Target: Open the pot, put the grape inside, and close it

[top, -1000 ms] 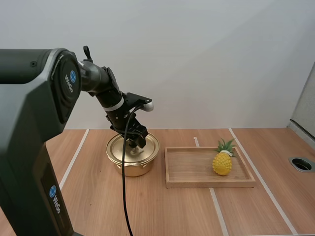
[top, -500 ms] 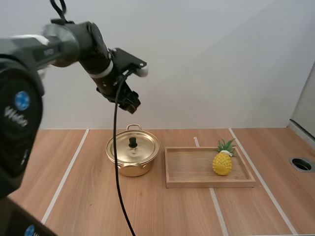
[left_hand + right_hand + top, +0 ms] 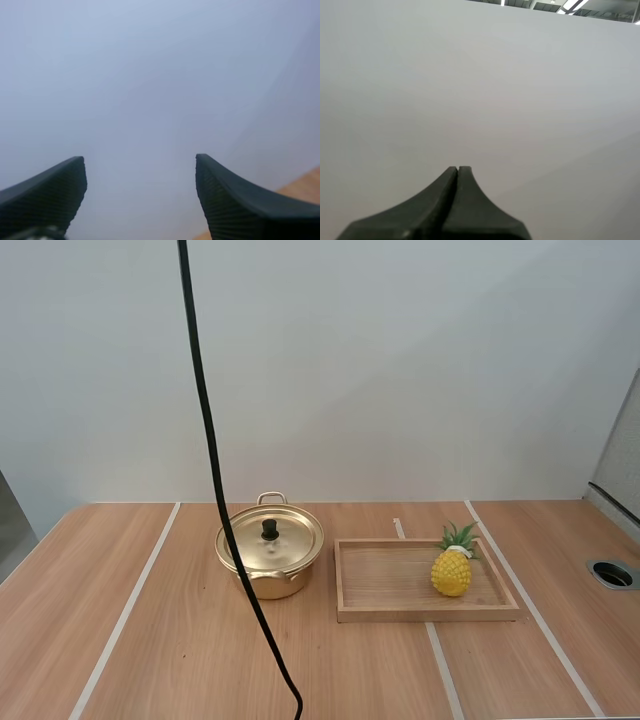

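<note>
A gold pot [image 3: 269, 558] stands on the table left of centre, its lid [image 3: 270, 539] with a black knob resting on it. A yellow pineapple [image 3: 452, 565] stands upright at the right end of a wooden tray [image 3: 400, 585]. In the left wrist view my left gripper [image 3: 140, 187] is open, its two ribbed fingers wide apart before a plain grey wall, nothing between them. In the right wrist view my right gripper [image 3: 457, 172] is shut, the fingers lying together as one dark wedge facing the same wall.
White tape lines [image 3: 125, 615] run front to back across the wooden table. A round hole [image 3: 612, 574] sits in the tabletop at the far right edge.
My left arm has lifted off the pot lid, risen up and away to the left, and left the high view. The lid stays on the pot.
</note>
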